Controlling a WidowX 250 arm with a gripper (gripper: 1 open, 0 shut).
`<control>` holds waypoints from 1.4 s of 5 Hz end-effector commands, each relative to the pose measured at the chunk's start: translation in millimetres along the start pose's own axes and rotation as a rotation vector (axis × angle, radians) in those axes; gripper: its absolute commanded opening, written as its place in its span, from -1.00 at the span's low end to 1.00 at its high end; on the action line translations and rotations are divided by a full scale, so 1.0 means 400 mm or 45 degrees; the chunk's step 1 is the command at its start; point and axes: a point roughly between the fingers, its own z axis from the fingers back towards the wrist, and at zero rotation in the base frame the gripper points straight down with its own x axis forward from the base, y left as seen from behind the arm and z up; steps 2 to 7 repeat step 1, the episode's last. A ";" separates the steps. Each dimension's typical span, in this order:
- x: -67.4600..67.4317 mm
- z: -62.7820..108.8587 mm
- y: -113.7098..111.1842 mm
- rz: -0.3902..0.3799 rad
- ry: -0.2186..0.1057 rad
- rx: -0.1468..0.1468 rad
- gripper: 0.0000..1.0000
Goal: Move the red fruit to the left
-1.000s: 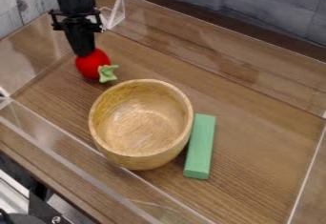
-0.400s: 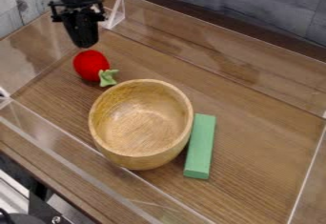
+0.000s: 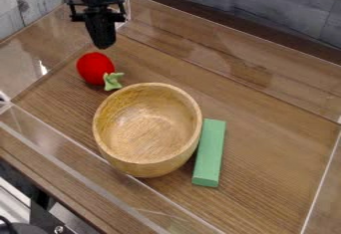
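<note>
- At table [image 3: 286, 128] centre: wooden bowl [image 3: 147, 128], upright, hollow bare.
- At 10 o'clock from bowl: red fruit [image 3: 94, 68], resting on wood, green leaf [image 3: 115, 80] pointing toward bowl, just short of rim.
- At 12 o'clock from fruit: black gripper [image 3: 100, 37], pointing steeply down, clear of fruit, a strip of bare wood between them; jaws pressed together, gripping nothing.
- At 3 o'clock from bowl: flat green block [image 3: 210, 152], lying lengthwise beside bowl wall, near or touching it.
- Around table edges: clear walls [image 3: 54, 173], glare on far side.
- Behind far wall, at 12 o'clock: grey planks [image 3: 266, 4].
</note>
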 end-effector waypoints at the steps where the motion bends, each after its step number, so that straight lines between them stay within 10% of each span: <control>1: 0.022 0.054 0.004 -0.089 -0.060 0.052 1.00; 7: 0.022 0.054 0.004 -0.089 -0.060 0.052 1.00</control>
